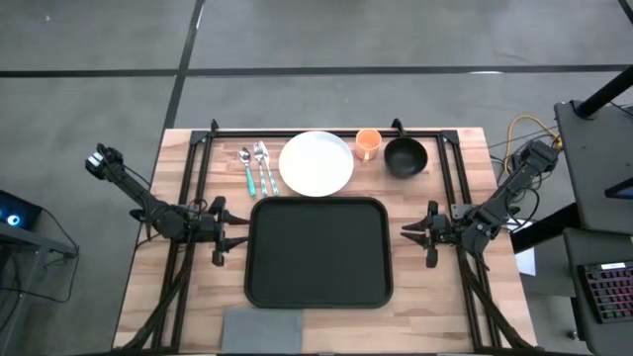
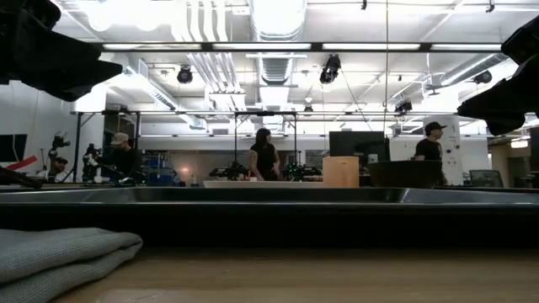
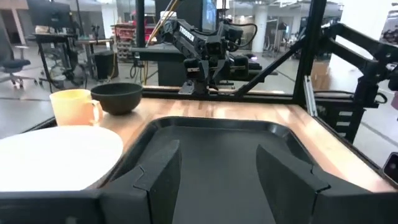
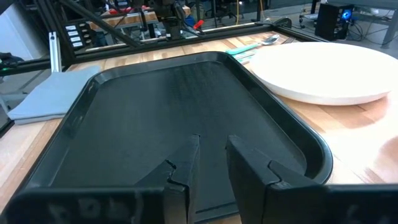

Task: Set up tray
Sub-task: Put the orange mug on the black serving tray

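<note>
Black and empty, the tray (image 1: 318,252) was seen from above at the middle of the wooden table (image 1: 138,287), its slightly longer axis running from arm to arm, with the white plate (image 1: 316,163) beyond its far rim and the grey napkin (image 1: 262,328) near its front edge. People in the room behind were shown only in the low view. The left gripper (image 1: 237,230) was held spread just off one short rim, while the right gripper (image 1: 407,235) was seen narrowly parted off the other.
</note>
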You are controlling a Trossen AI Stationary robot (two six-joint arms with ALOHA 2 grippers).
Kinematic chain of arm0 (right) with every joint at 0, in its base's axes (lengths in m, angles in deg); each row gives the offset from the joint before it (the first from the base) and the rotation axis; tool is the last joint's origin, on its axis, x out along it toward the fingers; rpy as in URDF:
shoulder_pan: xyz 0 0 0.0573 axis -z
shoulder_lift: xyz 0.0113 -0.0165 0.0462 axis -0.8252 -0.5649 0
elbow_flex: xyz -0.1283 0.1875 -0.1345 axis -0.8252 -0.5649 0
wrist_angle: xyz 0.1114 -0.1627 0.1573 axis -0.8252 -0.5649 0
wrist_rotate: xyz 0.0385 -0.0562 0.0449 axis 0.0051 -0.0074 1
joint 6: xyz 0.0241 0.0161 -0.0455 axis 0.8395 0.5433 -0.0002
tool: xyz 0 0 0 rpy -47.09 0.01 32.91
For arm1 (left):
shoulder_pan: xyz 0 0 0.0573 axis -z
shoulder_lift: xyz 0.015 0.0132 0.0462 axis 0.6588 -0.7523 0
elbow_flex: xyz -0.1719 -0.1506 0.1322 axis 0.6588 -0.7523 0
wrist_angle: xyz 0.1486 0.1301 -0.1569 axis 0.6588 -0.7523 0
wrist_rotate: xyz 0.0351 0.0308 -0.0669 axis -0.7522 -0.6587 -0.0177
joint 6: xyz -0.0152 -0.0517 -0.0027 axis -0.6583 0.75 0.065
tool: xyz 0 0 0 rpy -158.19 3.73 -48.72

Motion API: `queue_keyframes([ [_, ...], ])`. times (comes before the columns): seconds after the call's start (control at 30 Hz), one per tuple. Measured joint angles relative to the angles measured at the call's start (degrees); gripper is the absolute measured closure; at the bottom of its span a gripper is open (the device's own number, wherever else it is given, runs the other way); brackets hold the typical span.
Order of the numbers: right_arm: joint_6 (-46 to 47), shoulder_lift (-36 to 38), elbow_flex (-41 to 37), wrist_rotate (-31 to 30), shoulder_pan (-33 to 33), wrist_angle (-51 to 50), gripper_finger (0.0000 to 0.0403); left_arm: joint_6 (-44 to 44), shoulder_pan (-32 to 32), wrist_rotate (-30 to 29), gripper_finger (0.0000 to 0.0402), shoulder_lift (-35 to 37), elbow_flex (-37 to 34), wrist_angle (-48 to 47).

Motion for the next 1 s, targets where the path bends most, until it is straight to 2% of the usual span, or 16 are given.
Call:
queue_keyframes([
  [0.13,0.0,0.0,0.0,0.0,0.0,0.1,0.0321,4.5,0.0,0.0,0.0214,0.0,0.0,0.0],
  [0.3,-1.1,0.0,1.6,-0.2,0.2,-0.2,0.03,5.1,0.0,0.0,0.0214,0.0,0.0,0.0],
  [0.4,-5.4,0.0,6.5,0.0,1.0,-1.3,0.0279,5.1,0.0,0.0,0.0214,0.0,0.0,0.0],
  [0.57,-11.8,-1.6,20.0,-0.2,4.6,-10.1,0.0238,5.8,0.0,-0.1,0.0214,0.0,0.0,0.0],
  [0.77,-13.3,-8.8,39.4,0.2,15.7,-27.6,0.0193,6.6,0.0,-0.2,0.0214,0.0,0.0,0.0],
  [0.87,-12.9,-13.9,48.7,1.7,23.9,-37.4,0.0176,6.6,0.0,-0.2,0.0214,0.0,0.0,0.0],
  [1.0,-13.1,-20.7,58.2,5.5,37.9,-42.5,0.016,6.6,0.0,-0.2,0.0214,0.0,0.0,0.0],
])
